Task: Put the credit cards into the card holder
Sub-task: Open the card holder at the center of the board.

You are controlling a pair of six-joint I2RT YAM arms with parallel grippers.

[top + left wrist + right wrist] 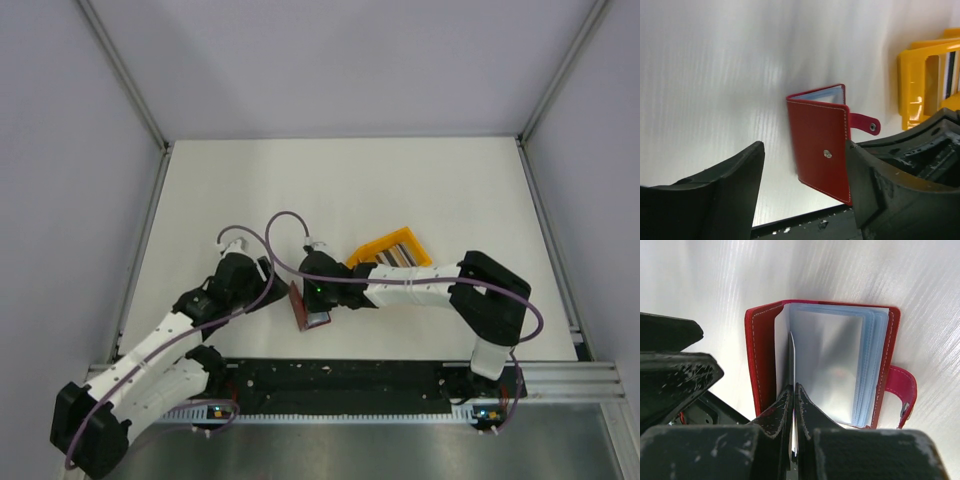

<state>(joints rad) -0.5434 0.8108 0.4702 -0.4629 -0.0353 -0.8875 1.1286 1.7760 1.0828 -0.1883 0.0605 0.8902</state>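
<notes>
The right tool [794, 388] was almost shut. It pinched one thin credit card [792, 357] by its edge. The card stood on its edge inside the open card holder [760, 355], right next to the clear pockets [835, 360]. The red holder sat on the white surface [715, 75], near the front, between the two arms. The left tool [804, 150] was wide open with the holder between its fingers [725, 190]. I could not tell if they touched it. The snap tab [865, 124] stuck out to the side. More cards [395, 253] lay in the yellow bin [372, 247] close by.
</notes>
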